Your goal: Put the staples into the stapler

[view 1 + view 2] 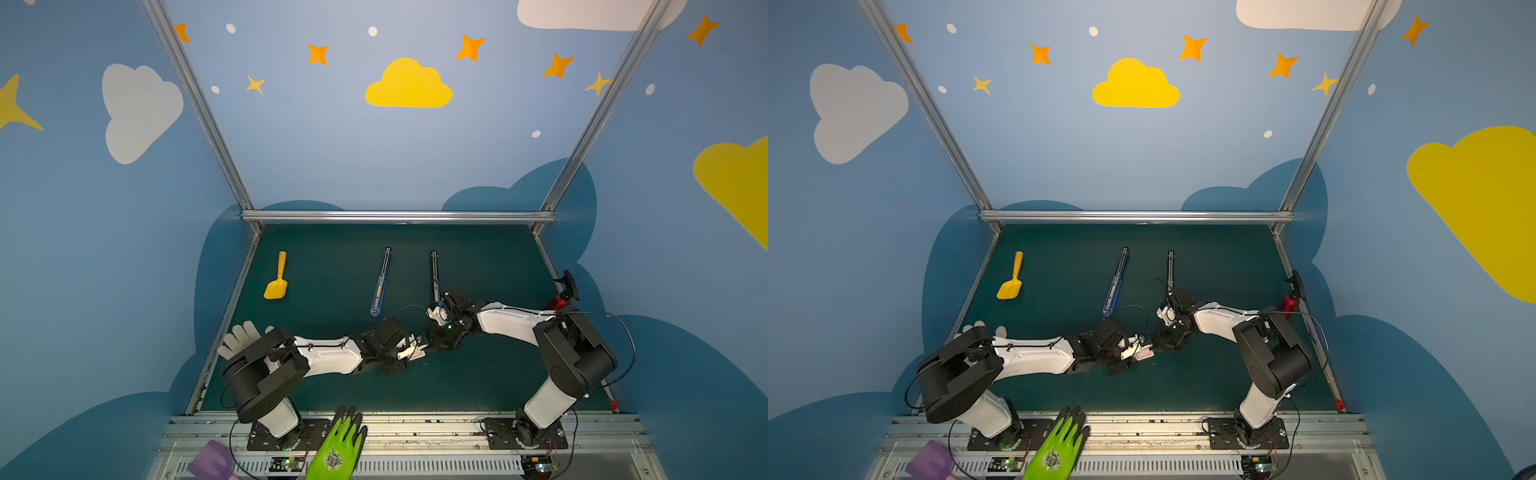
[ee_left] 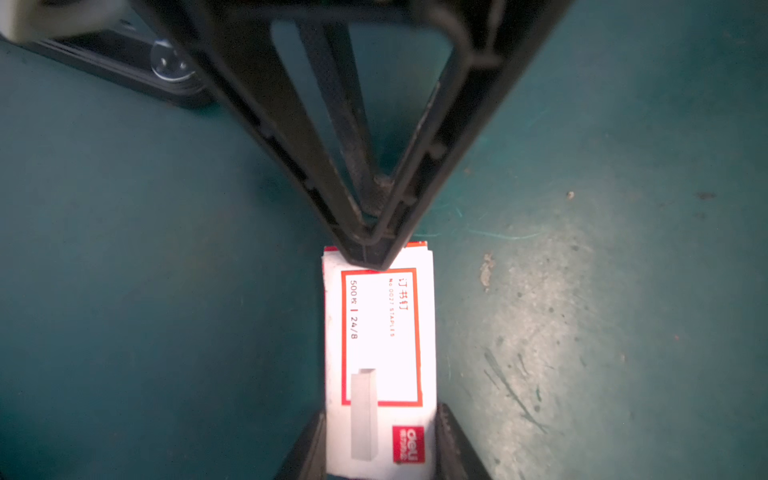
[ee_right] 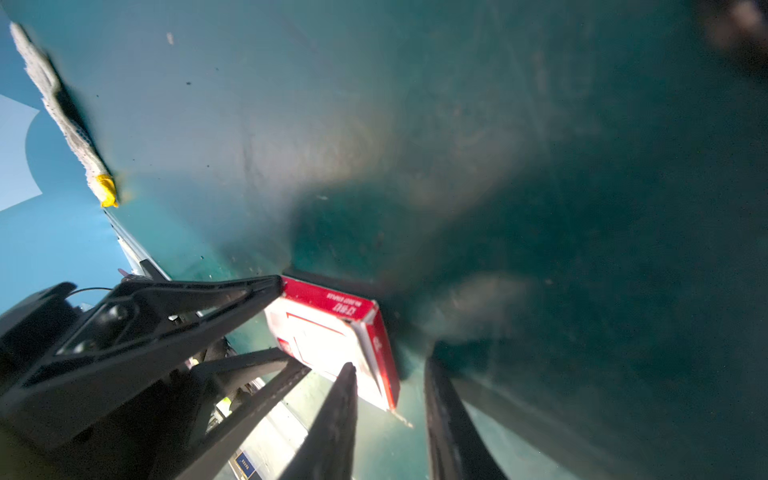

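Both tools meet at the middle of the surface (image 1: 490,266) in both top views: the left tool (image 1: 410,352) holds the box of staples (image 1: 418,354) and the right tool (image 1: 432,343) noses up to it. The black stapler (image 1: 434,276) and blue stapler (image 1: 380,286) lie farther back, long axes running away from the robot. A yellow scoop (image 1: 276,282) sits well clear.

Left wrist view: the left tool (image 2: 380,440) clamps the box's long sides, and the box's long axis points at the right tool's tip (image 2: 365,253), which touches its far end.

Right wrist view: the right tool (image 3: 388,374) has its jaws apart and grips nothing, with the box end just ahead. Nothing blocks.
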Controlling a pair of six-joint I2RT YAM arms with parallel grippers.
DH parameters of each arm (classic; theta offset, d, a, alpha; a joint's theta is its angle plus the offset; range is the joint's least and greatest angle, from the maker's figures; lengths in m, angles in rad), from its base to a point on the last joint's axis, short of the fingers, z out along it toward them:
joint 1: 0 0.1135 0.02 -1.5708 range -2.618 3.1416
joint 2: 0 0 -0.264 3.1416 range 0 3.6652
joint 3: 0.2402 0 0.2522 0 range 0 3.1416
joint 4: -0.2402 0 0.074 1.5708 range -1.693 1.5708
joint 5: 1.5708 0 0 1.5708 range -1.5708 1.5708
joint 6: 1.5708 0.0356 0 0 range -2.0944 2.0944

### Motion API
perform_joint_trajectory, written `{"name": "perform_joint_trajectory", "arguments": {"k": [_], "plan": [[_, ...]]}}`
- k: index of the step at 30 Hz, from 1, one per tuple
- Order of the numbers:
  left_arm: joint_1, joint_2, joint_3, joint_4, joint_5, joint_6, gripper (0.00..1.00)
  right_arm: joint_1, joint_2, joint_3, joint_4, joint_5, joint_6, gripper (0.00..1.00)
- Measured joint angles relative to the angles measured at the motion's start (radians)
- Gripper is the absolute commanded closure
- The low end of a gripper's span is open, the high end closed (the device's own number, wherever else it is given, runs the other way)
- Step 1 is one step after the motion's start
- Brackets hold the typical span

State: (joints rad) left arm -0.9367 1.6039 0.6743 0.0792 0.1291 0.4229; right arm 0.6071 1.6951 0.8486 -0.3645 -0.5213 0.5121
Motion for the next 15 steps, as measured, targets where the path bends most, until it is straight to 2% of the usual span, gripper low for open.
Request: {"name": "perform_joint_trajectory", "arguments": {"k": [5,15], "plan": [[0.000,0.000,0.000,0.000,-0.002,0.001,0.62,0.014,0.016,0.022,-0.025,0.032,-0.008,0.86],[-0.002,0.000,0.000,0.000,-0.004,0.007,0.63,0.025,0.013,0.037,-0.045,0.068,-0.019,0.89]]}}
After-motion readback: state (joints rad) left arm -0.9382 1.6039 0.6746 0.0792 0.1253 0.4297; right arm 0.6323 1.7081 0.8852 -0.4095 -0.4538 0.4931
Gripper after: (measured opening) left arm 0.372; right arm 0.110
